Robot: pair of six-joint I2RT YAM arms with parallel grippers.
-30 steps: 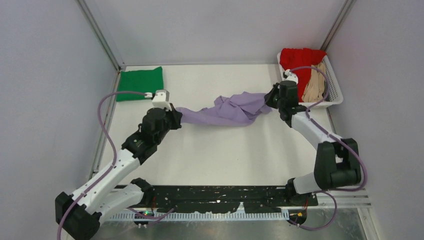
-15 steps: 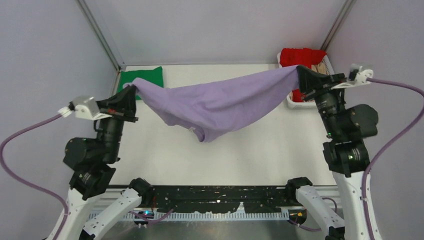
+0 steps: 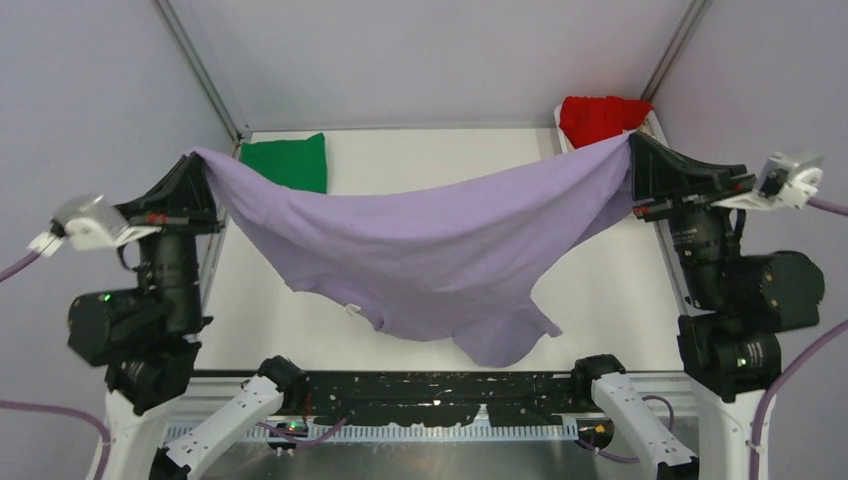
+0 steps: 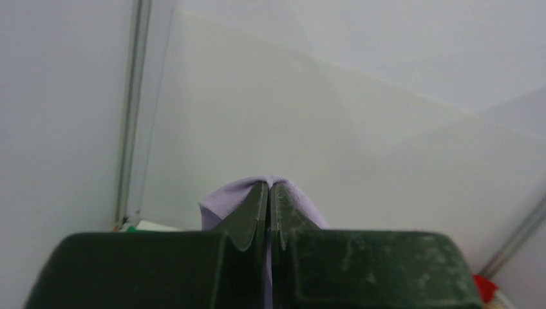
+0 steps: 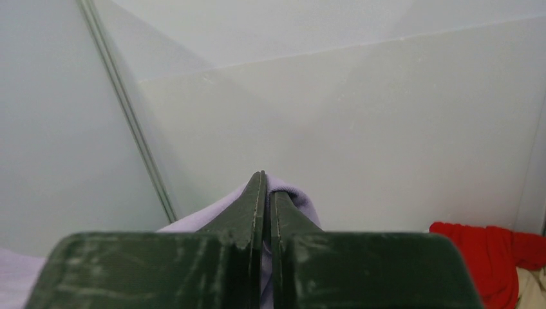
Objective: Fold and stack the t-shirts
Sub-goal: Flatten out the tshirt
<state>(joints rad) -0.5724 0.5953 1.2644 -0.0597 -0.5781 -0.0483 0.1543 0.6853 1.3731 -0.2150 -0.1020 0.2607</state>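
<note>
Lavender t-shirt (image 3: 400,250): corners clamped in left gripper (image 3: 198,162) and right gripper (image 3: 632,145), both closed tight, stretched aloft apparently to flatten it for folding.

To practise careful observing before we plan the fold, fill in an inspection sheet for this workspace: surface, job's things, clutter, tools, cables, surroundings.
Surface: white table, bare at the far middle.
Job's things: lavender t-shirt hangs spread between the two arms, sagging in the middle; green t-shirt lies folded at the far left corner; red t-shirt is bunched at the far right corner.
Clutter: nothing seen.
Tools: left tool shut on one corner of the lavender t-shirt; right tool shut on the opposite corner.
Cables: purple cables trail from the wrists, away from the cloth.
Surroundings: grey walls; metal frame posts in the far corners.
</note>
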